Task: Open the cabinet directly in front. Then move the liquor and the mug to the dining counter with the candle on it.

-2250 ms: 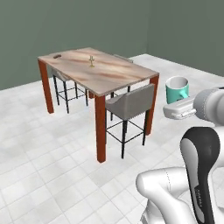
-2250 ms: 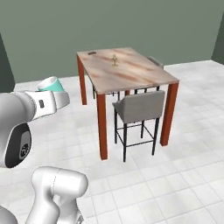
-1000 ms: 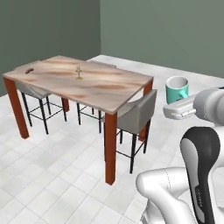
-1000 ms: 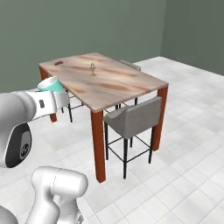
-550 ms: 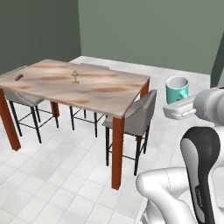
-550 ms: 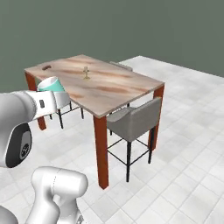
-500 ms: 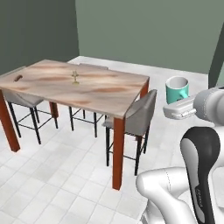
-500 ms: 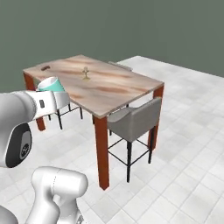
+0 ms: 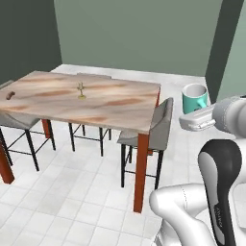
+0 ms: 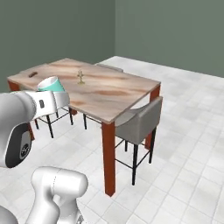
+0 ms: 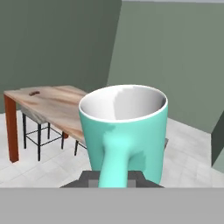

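Fingers point(image 11: 113, 177): clamped tight on the mug point(image 11: 124, 131) handle, upright.
Bench point(image 9: 120, 103): well apart.
Advice: approach level, set down clear of candle point(image 9: 81, 90).

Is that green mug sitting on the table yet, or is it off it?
Apart. In the left base view the mug is held up in the claw, beyond the table's right end, with floor showing between them.
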